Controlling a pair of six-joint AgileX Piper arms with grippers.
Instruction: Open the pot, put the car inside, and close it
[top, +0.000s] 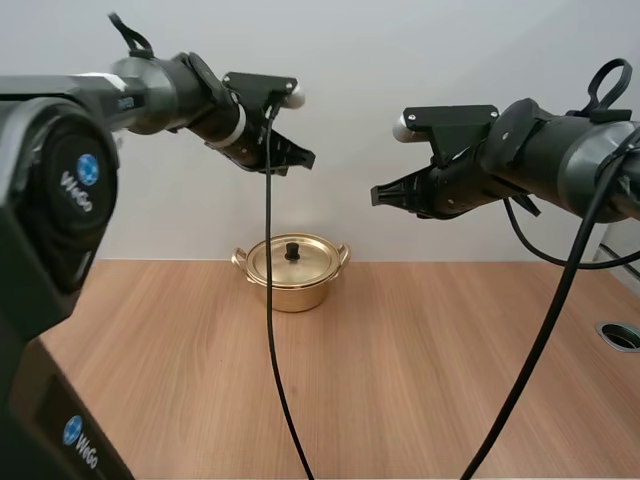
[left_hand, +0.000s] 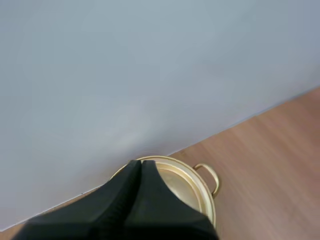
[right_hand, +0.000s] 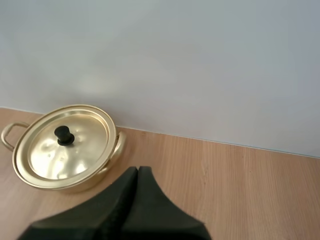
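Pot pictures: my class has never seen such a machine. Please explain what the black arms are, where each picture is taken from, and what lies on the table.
These are two robot arms, each ending in a two-fingered hand. The wide picture looks down from behind them: the left hand and right hand hang in the air, both shut, holding nothing. The other two pictures come from cameras on the wrists; the dark wedge is that arm's own fingers. On the wooden table stands a gold pot with its lid on.
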